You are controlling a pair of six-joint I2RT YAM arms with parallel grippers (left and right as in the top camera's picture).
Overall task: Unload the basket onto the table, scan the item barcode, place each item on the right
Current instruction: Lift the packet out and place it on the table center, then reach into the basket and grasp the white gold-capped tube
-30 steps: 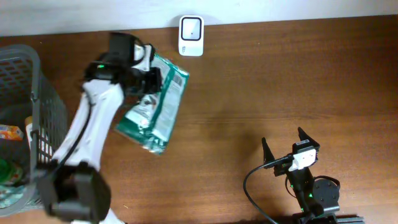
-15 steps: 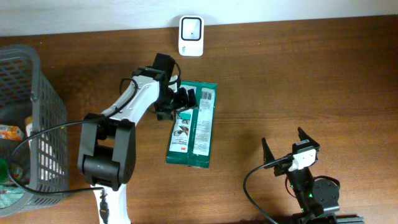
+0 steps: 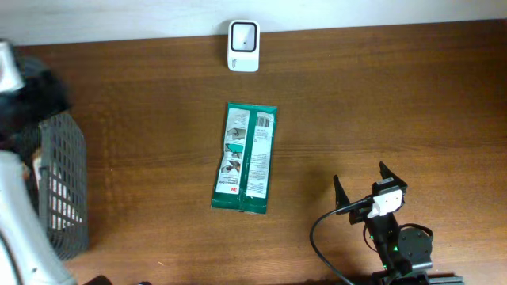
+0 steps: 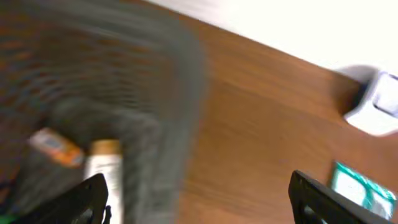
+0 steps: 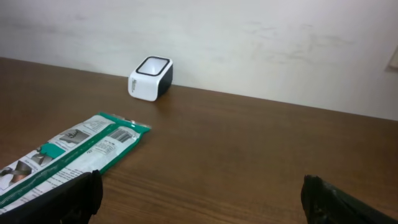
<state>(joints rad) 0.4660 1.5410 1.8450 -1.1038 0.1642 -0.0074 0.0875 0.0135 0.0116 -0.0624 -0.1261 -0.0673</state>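
Overhead: green packet (image 3: pixel 245 158) lies flat on the table (image 3: pixel 380 103) at mid-frame, free of both arms. The scanner (image 3: pixel 243 35) sits at 12 o'clock from it, apart, and the basket (image 3: pixel 59 190) is well off at 9 o'clock. The packet's long axis runs 12 to 6, with the top end tipped a hair toward 1. Its printed side is up, and the barcode (image 5: pixel 121 135) is at the end pointing to the scanner, on the 3 o'clock half. Left gripper (image 4: pixel 200 202) is over the basket, fingers wide apart and nothing between them; its view is heavily motion-blurred. Right gripper (image 5: pixel 199 199) is parked at 4 o'clock from the packet, also spread wide and empty. My read is that we are between grasps, with the packet set down and the left arm heading for the basket; whether this barcode got read I can't tell. If it needs scanning, the next move is an edge pinch on a thin, flat pack. That is awkward off bare wood, so I'd take the 6 o'clock end. Then lift, flip the barcode down and carry it to 12 over the scanner window. If not, the left arm drops into the basket for a pick, but its contents are too blurred to name.
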